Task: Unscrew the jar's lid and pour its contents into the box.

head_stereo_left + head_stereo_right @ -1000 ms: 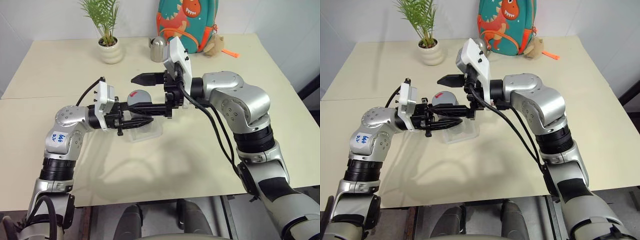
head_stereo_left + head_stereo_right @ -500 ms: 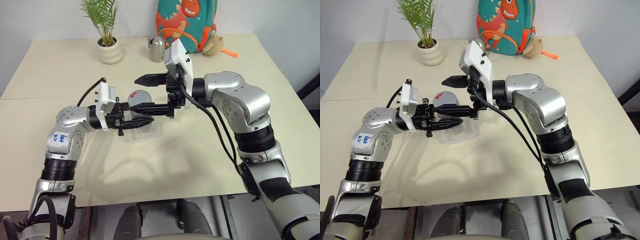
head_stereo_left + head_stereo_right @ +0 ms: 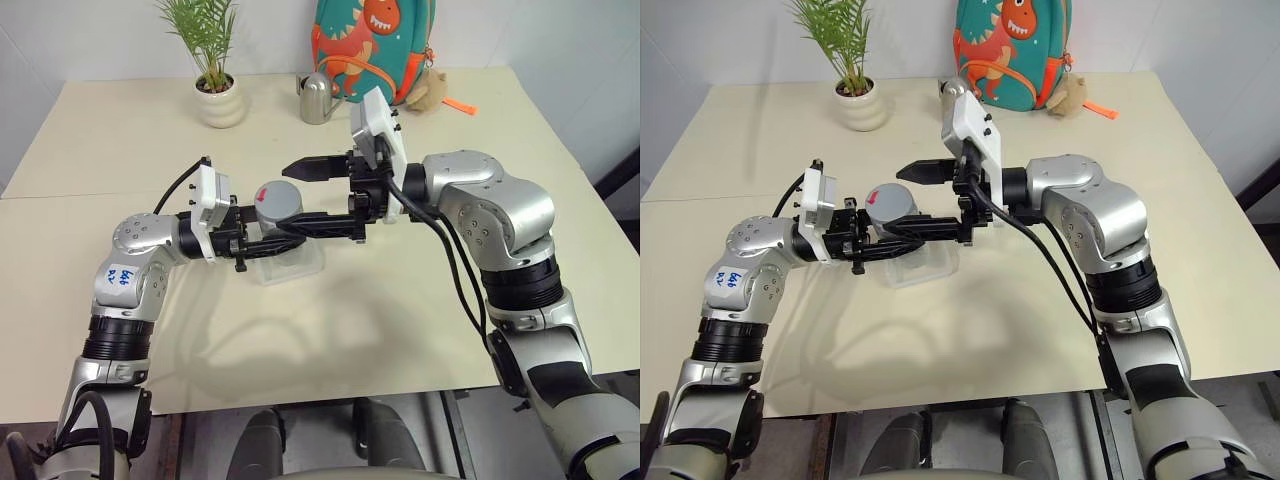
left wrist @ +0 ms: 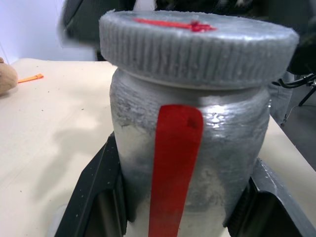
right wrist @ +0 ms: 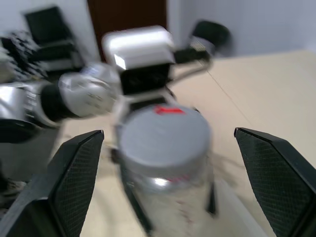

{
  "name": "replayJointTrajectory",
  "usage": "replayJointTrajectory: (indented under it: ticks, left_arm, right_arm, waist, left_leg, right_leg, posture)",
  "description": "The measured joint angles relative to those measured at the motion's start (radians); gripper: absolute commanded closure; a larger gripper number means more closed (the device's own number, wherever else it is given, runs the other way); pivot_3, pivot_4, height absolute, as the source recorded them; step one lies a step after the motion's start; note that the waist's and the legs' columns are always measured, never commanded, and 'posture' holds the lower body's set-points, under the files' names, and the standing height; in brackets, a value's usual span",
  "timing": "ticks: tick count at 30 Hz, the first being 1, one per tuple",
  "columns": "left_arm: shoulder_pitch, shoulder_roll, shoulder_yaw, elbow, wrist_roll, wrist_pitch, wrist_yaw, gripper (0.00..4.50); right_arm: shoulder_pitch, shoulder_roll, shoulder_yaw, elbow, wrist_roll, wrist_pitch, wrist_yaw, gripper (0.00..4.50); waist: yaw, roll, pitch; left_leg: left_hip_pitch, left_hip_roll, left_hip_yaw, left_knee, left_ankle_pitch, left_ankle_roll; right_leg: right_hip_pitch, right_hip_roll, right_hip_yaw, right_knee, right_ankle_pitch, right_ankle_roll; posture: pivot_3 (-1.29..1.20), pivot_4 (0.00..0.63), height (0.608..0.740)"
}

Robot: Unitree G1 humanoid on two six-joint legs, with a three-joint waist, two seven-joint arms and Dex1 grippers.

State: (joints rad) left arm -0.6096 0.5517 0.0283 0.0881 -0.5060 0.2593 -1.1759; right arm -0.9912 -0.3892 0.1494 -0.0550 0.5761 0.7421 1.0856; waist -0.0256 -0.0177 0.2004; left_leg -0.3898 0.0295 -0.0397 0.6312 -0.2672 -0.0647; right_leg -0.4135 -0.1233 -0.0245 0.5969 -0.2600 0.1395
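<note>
On the left, above the bench [image 3: 120, 130], the left claw [image 3: 268, 240] is clamped tight on the jar [image 4: 190, 163], holding it upright over the clear box [image 3: 296, 265]. The grey lid [image 3: 278, 196] is on the jar, its red mark facing up. To the right, the right claw [image 3: 305, 192] stands wide apart with nothing in it, one finger on each side of the lid and clear of it. The risk, as I judge it: if the claw closes off-centre, it could cock the lid or twist the jar in the left claw's hold, so the thread would not turn. A slipped jar could drop onto the box.
</note>
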Motion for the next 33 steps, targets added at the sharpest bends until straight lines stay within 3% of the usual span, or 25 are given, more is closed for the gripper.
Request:
replayJointTrajectory:
  ticks: [16, 19, 23, 28, 33]
  left_arm:
    - [0.0, 0.0, 0.0, -0.001, 0.0, -0.001, -0.002, 2.58]
    - [0.0, 0.0, 0.0, -0.001, 0.0, -0.001, -0.002, 2.58]
    - [0.0, 0.001, 0.006, -0.002, 0.0, -0.004, 0.002, 2.58]
    - [0.0, 0.002, 0.026, -0.011, -0.008, -0.008, 0.002, 2.58]
    - [0.015, 0.005, 0.02, -0.031, -0.003, -0.008, 0.003, 2.58]
  right_arm:
    - [-0.022, 0.043, 0.042, 0.052, -0.05, -0.001, -0.035, 0.05]
    - [-0.022, 0.046, 0.042, 0.053, -0.05, -0.001, -0.035, 0.65]
    - [-0.022, 0.061, 0.041, 0.056, -0.049, -0.003, -0.04, 1.92]
    - [-0.016, 0.101, 0.01, 0.054, -0.011, 0.01, -0.073, 1.92]
    - [-0.017, 0.129, -0.151, -0.004, 0.142, 0.067, -0.145, 1.92]
  waist:
    - [0.0, 0.0, 0.0]
    - [0.0, 0.0, 0.0]
    - [-0.001, 0.0, 0.0]
    - [-0.001, 0.0, 0.0]
    - [0.001, 0.0, 0.0]
  left_leg:
    - [0.0, 0.0, 0.0, 0.0, 0.0, 0.0]
    - [0.0, 0.0, 0.0, 0.0, 0.0, 0.0]
    - [0.0, 0.0, 0.0, 0.0, 0.0, 0.0]
    - [0.0, 0.0, 0.0, 0.0, 0.0, 0.0]
    - [0.0, 0.0, 0.0, 0.0, 0.0, 0.0]
  right_leg:
    - [0.0, 0.0, 0.0, 0.0, 0.0, 0.0]
    - [0.0, 0.0, 0.0, 0.0, 0.0, 0.0]
    - [0.0, 0.0, 0.0, 0.001, 0.0, 0.0]
    - [0.0, 0.0, 0.0, 0.001, 0.0, 0.0]
    - [0.0, 0.0, 0.0, 0.0, 0.0, 0.0]
  posture:
    - [0.0, 0.15, 0.74]
    - [0.0, 0.15, 0.74]
    - [0.0, 0.15, 0.74]
    - [0.0, 0.15, 0.74]
    - [0.0, 0.15, 0.74]
